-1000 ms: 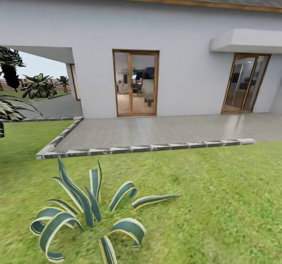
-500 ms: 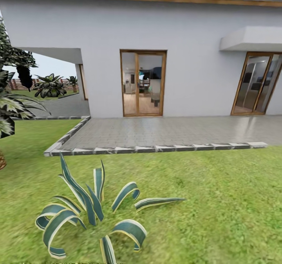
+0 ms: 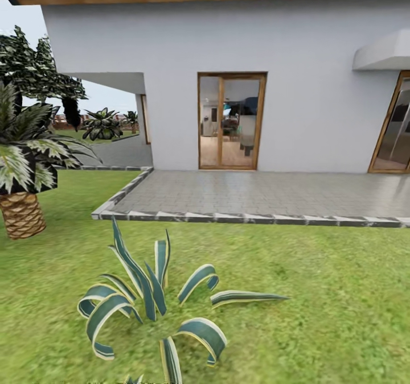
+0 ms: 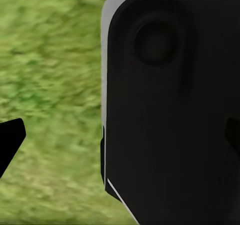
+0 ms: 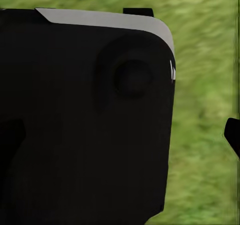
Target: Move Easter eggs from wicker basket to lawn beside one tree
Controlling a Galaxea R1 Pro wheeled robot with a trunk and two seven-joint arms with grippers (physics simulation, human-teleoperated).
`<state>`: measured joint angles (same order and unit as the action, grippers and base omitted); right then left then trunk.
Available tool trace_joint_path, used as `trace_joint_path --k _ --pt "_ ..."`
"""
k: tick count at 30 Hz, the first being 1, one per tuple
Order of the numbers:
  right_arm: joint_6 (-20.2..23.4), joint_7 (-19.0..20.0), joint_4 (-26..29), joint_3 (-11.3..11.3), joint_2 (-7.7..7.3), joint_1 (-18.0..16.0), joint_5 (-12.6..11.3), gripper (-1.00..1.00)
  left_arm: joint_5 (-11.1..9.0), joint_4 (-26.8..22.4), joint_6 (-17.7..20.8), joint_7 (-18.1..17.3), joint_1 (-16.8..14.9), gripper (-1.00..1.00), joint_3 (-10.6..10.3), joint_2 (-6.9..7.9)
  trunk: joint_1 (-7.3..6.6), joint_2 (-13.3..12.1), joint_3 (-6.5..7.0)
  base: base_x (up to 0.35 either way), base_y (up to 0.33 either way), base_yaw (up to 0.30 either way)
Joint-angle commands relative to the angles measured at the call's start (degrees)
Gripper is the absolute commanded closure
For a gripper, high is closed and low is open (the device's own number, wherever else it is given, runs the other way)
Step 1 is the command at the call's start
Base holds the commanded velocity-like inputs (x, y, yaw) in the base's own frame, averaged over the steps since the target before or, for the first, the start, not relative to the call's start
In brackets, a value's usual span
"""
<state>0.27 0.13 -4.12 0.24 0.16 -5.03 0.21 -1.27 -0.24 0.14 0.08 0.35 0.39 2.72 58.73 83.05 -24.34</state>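
Lawn (image 3: 319, 293) spreads before a white house (image 3: 307, 82) with a paved patio (image 3: 273, 193) and glass door (image 3: 232, 121). Near the camera grows a striped agave (image 3: 154, 310); a palm (image 3: 23, 162) stands at left. Both wrist views show grass behind a black robot panel (image 4: 170, 115); whether either gripper's fingers are apart or together cannot be told.

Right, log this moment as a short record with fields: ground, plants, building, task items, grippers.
ground: lawn in front, grey paved patio beyond it
plants: striped agave on the grass nearby; short palm at left; dark conifer behind it
building: white house, wood-framed glass door facing the patio
task items: no eggs or basket in sight
grippers: left gripper and right gripper over grass, fingertips at the picture edges, apparently open
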Motion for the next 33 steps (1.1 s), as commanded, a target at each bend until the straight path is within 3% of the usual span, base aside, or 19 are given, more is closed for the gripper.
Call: trace_joint_path --k 1,14,33 --pt "0.03 0.00 -0.10 0.03 0.01 -0.07 0.01 -1.00 -0.13 -0.03 -0.02 -0.01 0.00 -1.00 0.04 0.00 0.00 0.03 -0.04 0.000 -0.235 0.151" --pt "0.03 0.04 -0.10 0.03 -0.08 -0.07 0.08 -1.00 -0.13 -0.03 0.03 -0.04 0.00 -1.00 0.05 0.00 0.00 0.03 -0.04 0.000 -0.270 0.028" --pt "0.07 0.00 -0.10 0.03 -0.08 -0.07 0.13 -1.00 -0.13 -0.03 0.03 0.01 0.00 -1.00 0.05 0.00 0.00 0.03 -0.04 0.000 -0.275 0.226"
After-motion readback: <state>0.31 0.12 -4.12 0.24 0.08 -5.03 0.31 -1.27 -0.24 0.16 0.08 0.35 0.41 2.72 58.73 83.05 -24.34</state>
